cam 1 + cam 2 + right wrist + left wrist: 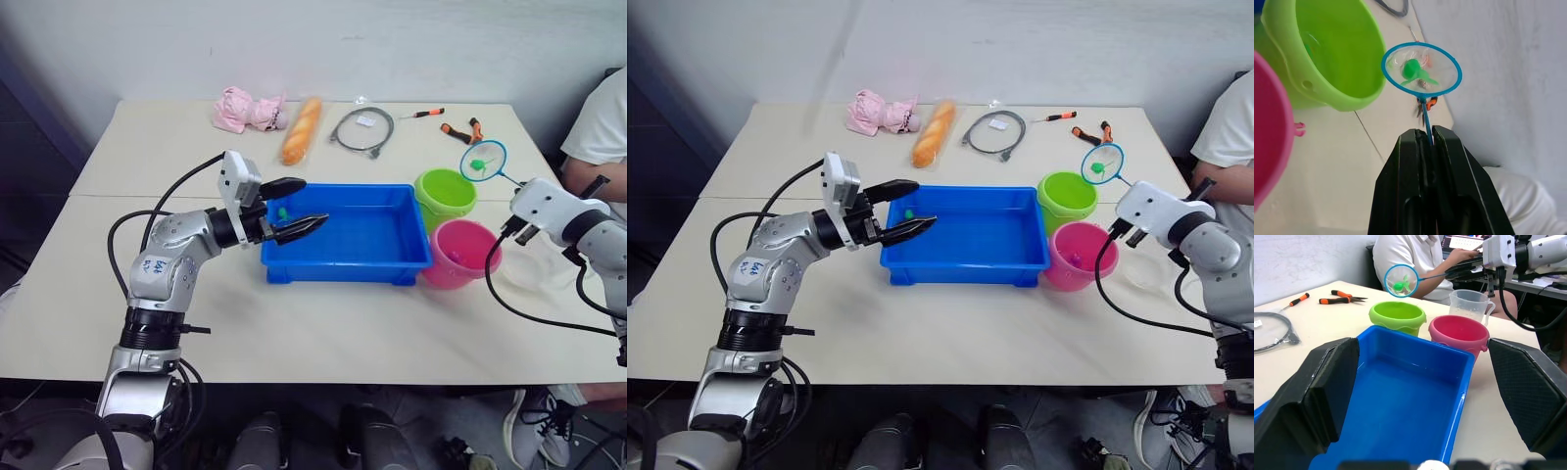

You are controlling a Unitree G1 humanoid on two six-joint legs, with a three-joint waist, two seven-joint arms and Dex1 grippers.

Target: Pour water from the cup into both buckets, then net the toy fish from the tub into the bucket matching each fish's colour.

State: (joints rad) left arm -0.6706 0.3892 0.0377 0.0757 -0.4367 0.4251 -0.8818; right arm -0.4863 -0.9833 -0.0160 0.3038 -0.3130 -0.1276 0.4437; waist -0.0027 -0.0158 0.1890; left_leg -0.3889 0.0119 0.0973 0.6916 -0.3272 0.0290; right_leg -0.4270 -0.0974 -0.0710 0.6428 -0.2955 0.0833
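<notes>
The blue tub [348, 235] sits mid-table with a small green fish [283, 211] at its left end. My left gripper [294, 208] hangs open over that end, holding nothing. The green bucket [445, 193] and pink bucket [460, 253] stand to the right of the tub. My right gripper [1426, 133] is shut on the net's thin handle. The net's blue hoop [1421, 68] carries a green fish [1414, 71] and hovers just beyond the green bucket's rim, not over its opening. Behind the pink bucket in the left wrist view stands the clear cup [1470, 306].
Along the table's back lie a pink cloth toy [247, 108], a bread loaf [302, 129], a coiled grey cable [361, 129], a screwdriver [423, 114] and pliers [462, 129]. A person in a white shirt [602, 117] sits at the right edge.
</notes>
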